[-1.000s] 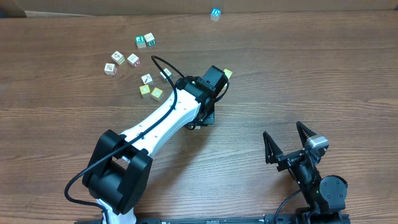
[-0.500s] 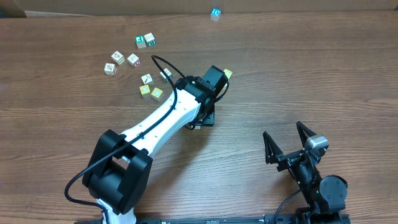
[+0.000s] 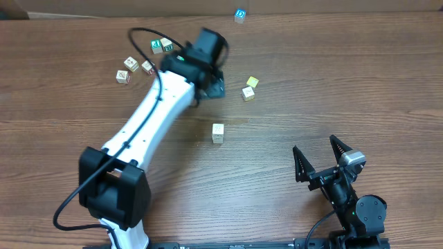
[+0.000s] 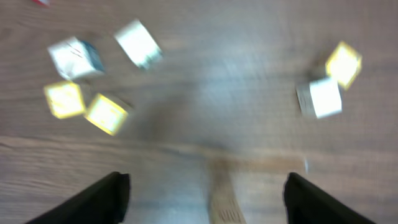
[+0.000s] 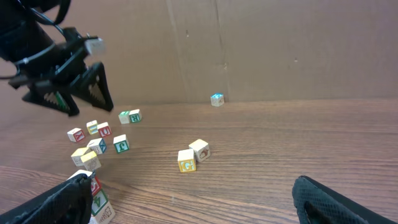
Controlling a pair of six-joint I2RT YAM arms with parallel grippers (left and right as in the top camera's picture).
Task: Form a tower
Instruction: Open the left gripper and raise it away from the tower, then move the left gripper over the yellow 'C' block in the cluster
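The tower [image 3: 218,133] stands alone mid-table as a narrow stack with a cream cube on top. In the right wrist view the tower [image 5: 98,198] shows red-marked, green-marked and cream cubes, partly behind my own left finger. The left wrist view is blurred, with the tower [image 4: 222,198] a pale column low in the middle. My left gripper [image 3: 212,83] hangs open and empty, up and to the back-left of the tower; its fingers [image 4: 102,198] stand wide apart. My right gripper [image 3: 318,158] rests open and empty at the front right.
Two loose cubes [image 3: 249,88] lie behind and to the right of the tower. Several more cubes [image 3: 145,61] are scattered at the back left, some hidden under the left arm. A blue-marked cube [image 3: 239,15] sits at the far edge by the cardboard wall [image 5: 280,50].
The left gripper opened, let go over the tower and pulled away up and to the back-left, leaving the tower uncovered. The right arm has not moved.
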